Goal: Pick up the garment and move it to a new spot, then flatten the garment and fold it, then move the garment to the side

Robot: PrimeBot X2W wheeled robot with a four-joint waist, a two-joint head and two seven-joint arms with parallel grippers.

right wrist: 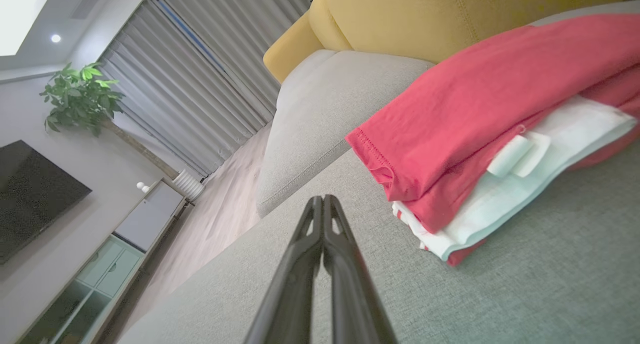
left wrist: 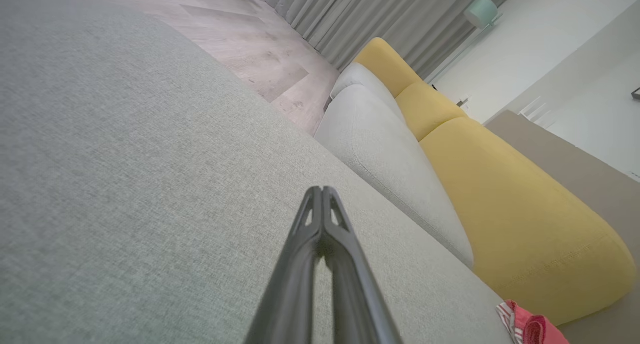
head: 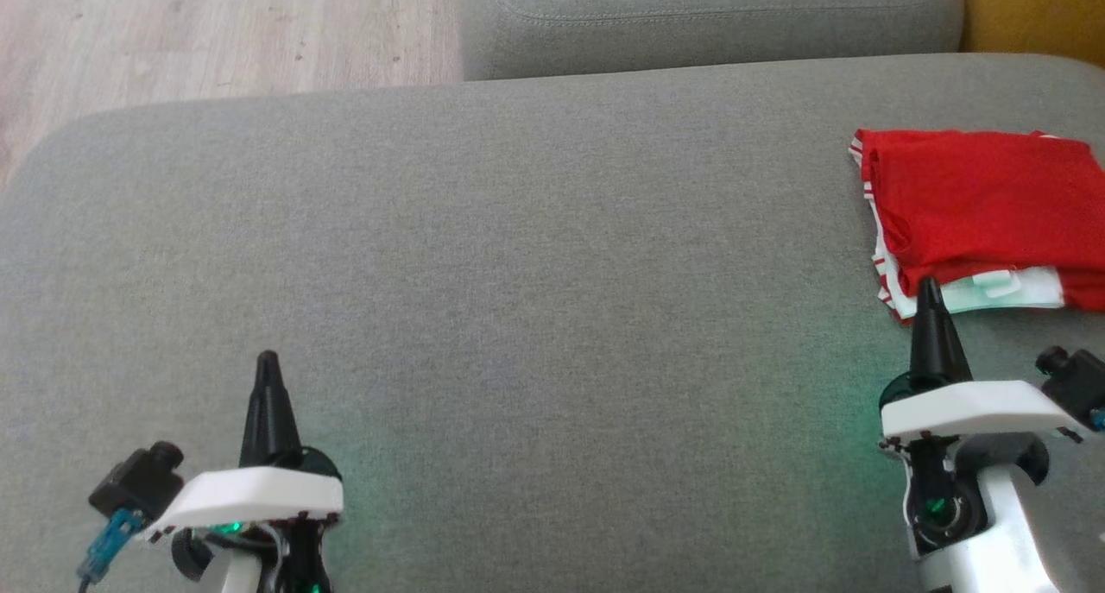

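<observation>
The garment (head: 975, 205) is red with white trim and lies folded in a neat stack at the right edge of the grey sofa seat (head: 535, 256). In the right wrist view the garment (right wrist: 490, 113) sits just right of my fingers, a white layer showing under the red. A corner of the garment (left wrist: 530, 329) peeks in at the bottom right of the left wrist view. My right gripper (head: 929, 287) is shut and empty, its tip at the stack's near edge. My left gripper (head: 267, 360) is shut and empty over bare cushion at the lower left.
A grey seat cushion (head: 708, 19) runs along the far side, with a yellow cushion (head: 1036, 10) at the far right. Wooden floor (head: 216, 32) lies beyond the seat's far left edge. A plant (right wrist: 82, 96), curtains and a cabinet stand in the room.
</observation>
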